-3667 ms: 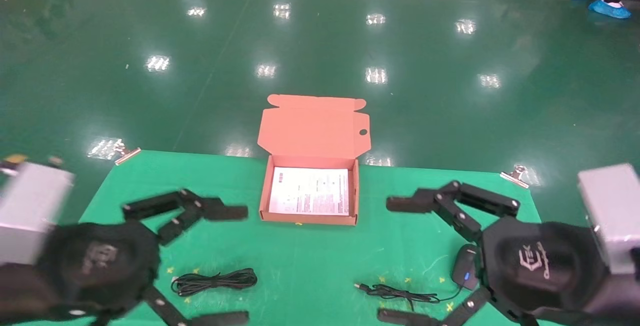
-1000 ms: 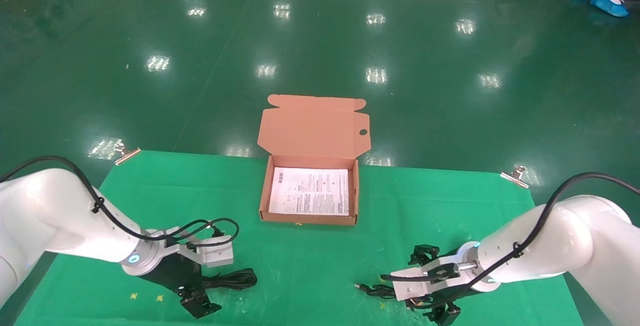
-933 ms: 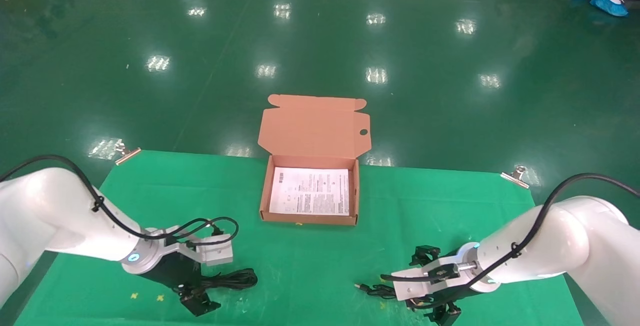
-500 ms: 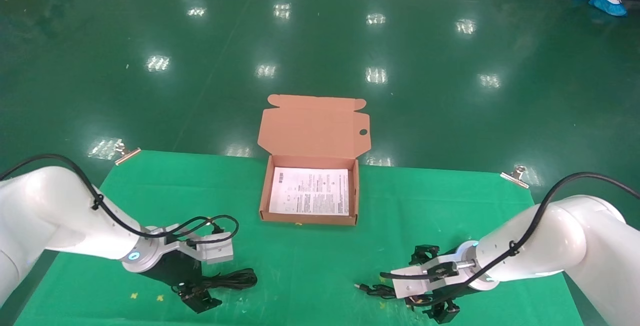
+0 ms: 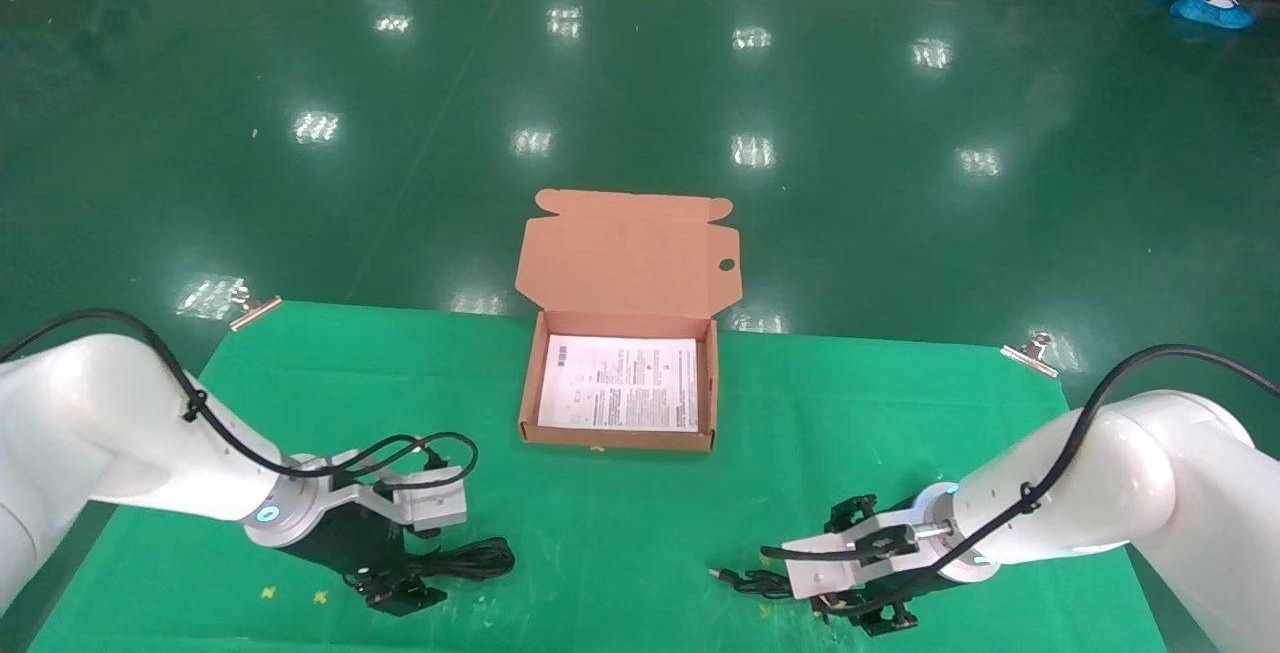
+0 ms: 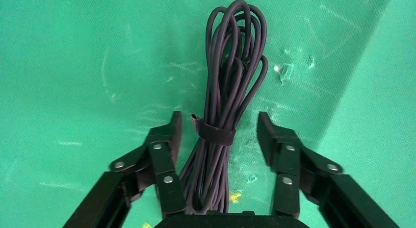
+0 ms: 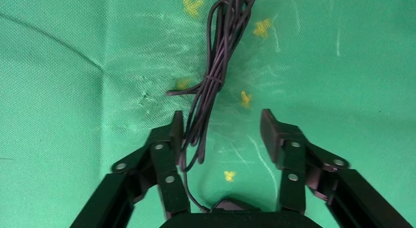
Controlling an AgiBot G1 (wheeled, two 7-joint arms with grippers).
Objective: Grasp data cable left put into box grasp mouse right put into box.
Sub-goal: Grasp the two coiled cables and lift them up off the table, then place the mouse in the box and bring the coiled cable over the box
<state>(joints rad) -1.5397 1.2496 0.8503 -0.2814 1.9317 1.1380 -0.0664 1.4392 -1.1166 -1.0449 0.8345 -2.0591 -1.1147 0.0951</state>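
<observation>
**Both grippers low over the green mat, jaws spread**

While the box (image 5: 620,403) sits open at the centre of the head view with its white sheet inside, the left gripper (image 6: 218,139) straddles the data cable (image 6: 228,105) at lower left, fingers apart on either side of the bundle, not clamping it. At lower right, the right gripper (image 7: 221,135) is released above the mouse (image 7: 230,205); only the mouse's edge and cord show.
</observation>
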